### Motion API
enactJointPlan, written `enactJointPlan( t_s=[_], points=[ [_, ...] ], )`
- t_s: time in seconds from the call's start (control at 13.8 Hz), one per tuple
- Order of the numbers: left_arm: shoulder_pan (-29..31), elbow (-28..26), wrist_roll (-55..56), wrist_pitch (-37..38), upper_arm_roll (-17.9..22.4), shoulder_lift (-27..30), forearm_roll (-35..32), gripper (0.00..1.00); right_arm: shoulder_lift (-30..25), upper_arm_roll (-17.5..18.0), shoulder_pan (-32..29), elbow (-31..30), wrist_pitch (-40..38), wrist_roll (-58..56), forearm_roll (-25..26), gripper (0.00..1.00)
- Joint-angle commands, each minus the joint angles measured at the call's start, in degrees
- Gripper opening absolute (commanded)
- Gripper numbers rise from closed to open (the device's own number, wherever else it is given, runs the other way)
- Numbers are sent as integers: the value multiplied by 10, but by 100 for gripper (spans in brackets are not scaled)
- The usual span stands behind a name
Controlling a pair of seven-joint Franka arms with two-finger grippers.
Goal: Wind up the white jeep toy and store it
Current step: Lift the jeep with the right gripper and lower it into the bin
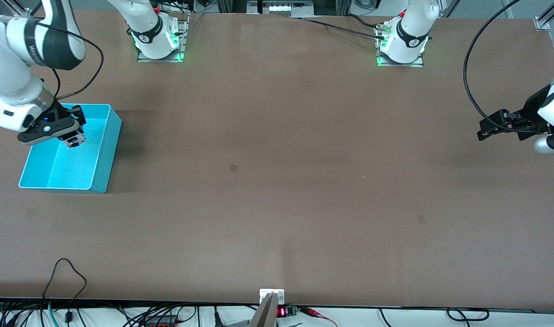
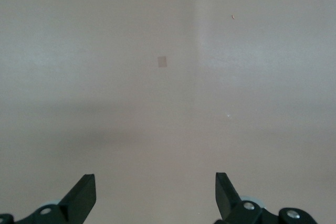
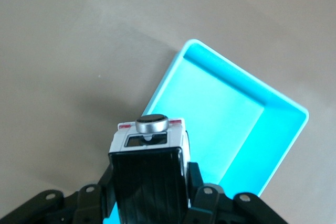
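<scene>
My right gripper [image 1: 72, 138] hangs in the air over the turquoise bin [image 1: 102, 150], shut on the white jeep toy [image 1: 73, 141]. In the right wrist view the jeep [image 3: 149, 174] shows its black ribbed roof and a silver spare wheel, clamped by its sides between the fingers [image 3: 195, 179], with the bin [image 3: 286, 132] below it. My left gripper [image 1: 486, 129] waits open above bare table at the left arm's end; its wrist view shows two spread fingertips [image 2: 84, 195] with nothing between them.
The bin stands at the right arm's end of the brown table [image 1: 277, 181], and its inside is bare. A small square mark [image 1: 234, 168] lies near the table's middle. Cables [image 1: 63, 281] hang along the table's edge nearest the front camera.
</scene>
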State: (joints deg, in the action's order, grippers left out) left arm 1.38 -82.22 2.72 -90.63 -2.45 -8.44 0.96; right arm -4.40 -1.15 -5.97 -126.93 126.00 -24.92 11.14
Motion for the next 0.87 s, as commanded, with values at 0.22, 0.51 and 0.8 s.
enactJointPlan(
  t_s=[0.22, 0.51, 0.8],
  points=[
    [2, -2, -3, 5, -1, 13, 7, 100, 68, -49, 3, 35, -11, 160, -14, 0],
    [2, -8, -3, 5, -1, 16, 7, 100, 126, -72, -4, 51, 6, 196, -18, 0],
    [2, -8, -3, 4, -1, 16, 7, 100, 181, -75, -31, 51, 68, 190, -31, 0]
  ],
)
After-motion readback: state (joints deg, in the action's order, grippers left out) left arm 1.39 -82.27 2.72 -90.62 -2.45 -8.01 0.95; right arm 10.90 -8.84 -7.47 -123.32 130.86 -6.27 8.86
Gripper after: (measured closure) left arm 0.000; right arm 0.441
